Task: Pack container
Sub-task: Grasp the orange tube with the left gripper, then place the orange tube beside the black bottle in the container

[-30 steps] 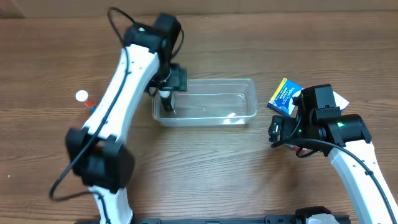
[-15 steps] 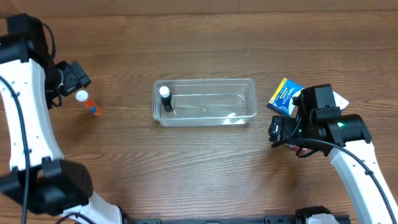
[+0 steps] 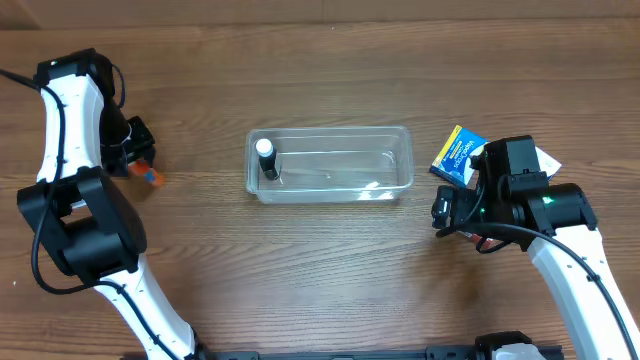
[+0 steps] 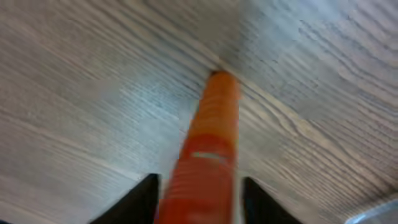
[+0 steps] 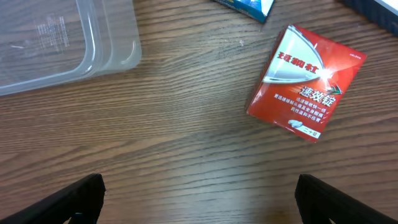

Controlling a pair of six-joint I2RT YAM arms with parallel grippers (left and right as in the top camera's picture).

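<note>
The clear container [image 3: 400, 160] sits mid-table, and its corner [image 5: 112, 43] shows in the right wrist view. A small black bottle with a white cap [image 3: 266, 158] stands in its left end. On the wood at far left stands an orange tube [image 3: 150, 177]. My left gripper [image 3: 138, 160] is down over it. In the left wrist view the tube [image 4: 211, 137] runs between the two fingers, which are closing in on both sides of it. My right gripper [image 3: 447, 212] hovers open right of the container, nothing between its fingers [image 5: 199, 199].
A red box with Chinese print [image 5: 305, 81] lies on the wood ahead of the right gripper. A blue and yellow box [image 3: 458, 155] lies beside the right arm, its edge [image 5: 245, 6] at the top of the right wrist view. A white item [image 3: 545, 160] peeks out behind the right wrist.
The left arm swung from the container's left end, leaving the black bottle inside, over to the orange tube at far left and is closing its fingers around it. The right arm has not moved.
</note>
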